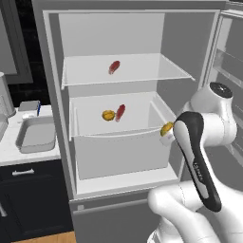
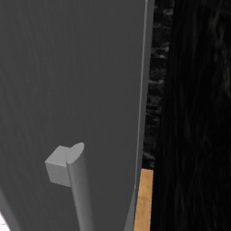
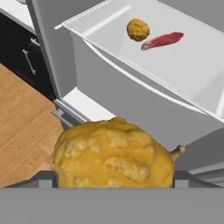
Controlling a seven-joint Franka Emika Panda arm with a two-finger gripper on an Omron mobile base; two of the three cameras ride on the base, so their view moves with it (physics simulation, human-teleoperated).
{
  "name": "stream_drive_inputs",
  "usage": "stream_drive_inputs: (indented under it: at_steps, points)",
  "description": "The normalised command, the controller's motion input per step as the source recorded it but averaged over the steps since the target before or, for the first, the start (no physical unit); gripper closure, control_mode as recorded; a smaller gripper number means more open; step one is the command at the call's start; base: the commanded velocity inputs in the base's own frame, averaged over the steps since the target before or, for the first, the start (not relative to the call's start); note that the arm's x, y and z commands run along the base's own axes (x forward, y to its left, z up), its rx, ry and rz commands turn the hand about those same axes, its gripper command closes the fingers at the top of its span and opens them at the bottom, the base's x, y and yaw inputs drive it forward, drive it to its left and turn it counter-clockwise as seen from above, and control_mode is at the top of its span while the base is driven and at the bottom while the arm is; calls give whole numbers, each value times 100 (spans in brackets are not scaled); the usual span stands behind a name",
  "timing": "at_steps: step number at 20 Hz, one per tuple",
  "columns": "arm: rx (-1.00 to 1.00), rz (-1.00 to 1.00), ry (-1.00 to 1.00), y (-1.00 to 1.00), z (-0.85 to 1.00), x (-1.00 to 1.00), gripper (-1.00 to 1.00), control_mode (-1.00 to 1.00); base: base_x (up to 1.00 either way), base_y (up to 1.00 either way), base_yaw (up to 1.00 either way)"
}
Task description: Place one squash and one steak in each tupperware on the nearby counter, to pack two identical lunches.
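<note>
Yellow squash (image 3: 114,155) sits gripped in the hand (image 1: 166,134) beside the fridge drawer (image 1: 118,142); on the shelf just above it lie another squash (image 1: 108,115) and steak (image 1: 120,112).

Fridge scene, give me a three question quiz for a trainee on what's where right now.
1. True or false: a steak lies on the fridge's top shelf.
2. What sits beside the second steak on the shelf just above the drawer?
3. The gripper holds: A) a steak B) a squash C) nothing.

Key: 1 true. 2 the other squash. 3 B; the tupperware on the counter has no food in it.
</note>
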Motion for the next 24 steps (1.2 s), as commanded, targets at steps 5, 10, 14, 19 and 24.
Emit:
stream_drive_inputs:
  at_steps: [5,10,14,19,24]
  points:
    - [0,1,2,0,-9,-37,100,-100,0,0,0]
    - [0,0,0,0,-1,-10,100,100,-39,49,0]
    - [0,0,0,0,0,0,100,100,-28,100,-3]
    - [0,0,0,0,0,0,100,100,-7,100,-13]
    - [0,0,0,0,0,0,100,100,0,100,-20]
